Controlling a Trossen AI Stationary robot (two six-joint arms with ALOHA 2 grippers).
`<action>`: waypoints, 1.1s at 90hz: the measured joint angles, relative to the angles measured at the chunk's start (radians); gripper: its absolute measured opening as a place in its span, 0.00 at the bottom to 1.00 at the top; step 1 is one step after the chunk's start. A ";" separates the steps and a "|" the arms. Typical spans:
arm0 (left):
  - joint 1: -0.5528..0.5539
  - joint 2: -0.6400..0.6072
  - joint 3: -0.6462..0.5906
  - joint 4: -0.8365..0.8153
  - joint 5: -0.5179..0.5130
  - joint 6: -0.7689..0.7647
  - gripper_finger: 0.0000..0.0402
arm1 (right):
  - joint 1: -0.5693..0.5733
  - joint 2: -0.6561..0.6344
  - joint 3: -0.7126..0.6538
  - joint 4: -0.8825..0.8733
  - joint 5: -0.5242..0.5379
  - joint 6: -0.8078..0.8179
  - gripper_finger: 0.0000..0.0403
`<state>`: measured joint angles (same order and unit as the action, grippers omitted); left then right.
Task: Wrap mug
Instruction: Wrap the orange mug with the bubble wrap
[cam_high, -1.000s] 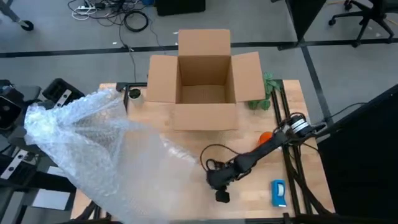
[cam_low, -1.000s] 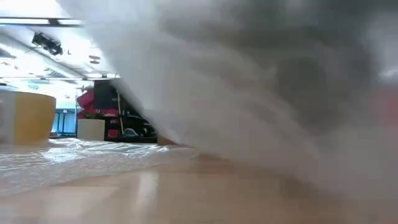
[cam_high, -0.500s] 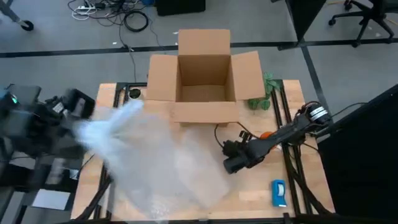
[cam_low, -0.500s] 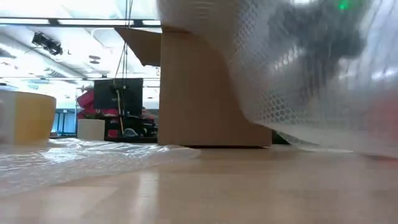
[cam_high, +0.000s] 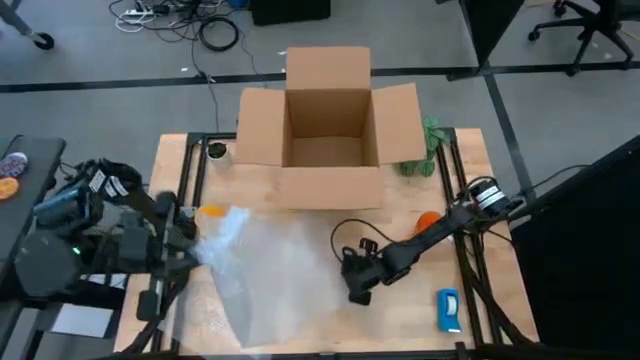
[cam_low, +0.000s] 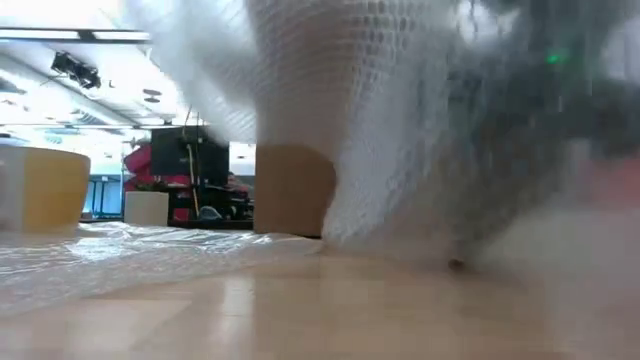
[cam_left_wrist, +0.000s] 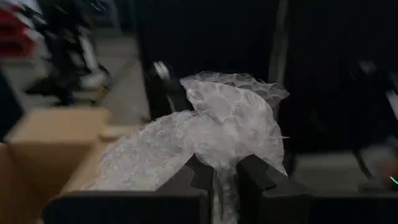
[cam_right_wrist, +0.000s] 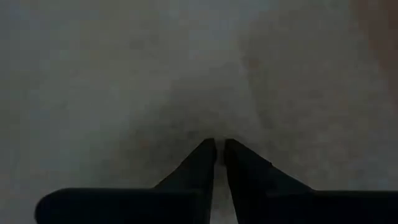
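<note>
Left gripper (cam_high: 190, 245), at frame left in the high view, pinches a bunched corner of the bubble wrap (cam_high: 280, 275) spread mid-table; right gripper (cam_high: 357, 283), lower centre, has fingers nearly pressed together on the sheet's opposite edge; the mug (cam_high: 427, 220) sits left of centre, just right of the left gripper, below the cardboard box (cam_high: 325, 125).
</note>
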<state>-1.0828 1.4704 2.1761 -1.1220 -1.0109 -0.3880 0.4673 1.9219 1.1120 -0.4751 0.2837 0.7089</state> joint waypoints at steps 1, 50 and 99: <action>0.000 0.000 0.000 -0.017 0.011 -0.013 0.03 | -0.001 0.002 0.000 -0.010 0.000 0.004 0.05; 0.004 0.001 -0.248 -0.304 0.142 -0.477 0.03 | -0.003 -0.284 -0.015 -0.221 0.077 -0.006 0.05; 0.021 0.002 -0.413 -0.347 0.310 -0.722 0.19 | 0.013 -0.223 -0.012 -0.073 -0.022 -0.035 0.05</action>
<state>-1.0622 1.4719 1.7630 -1.4689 -0.7013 -1.1095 0.4805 1.6985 1.0996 -0.5480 0.2618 0.6739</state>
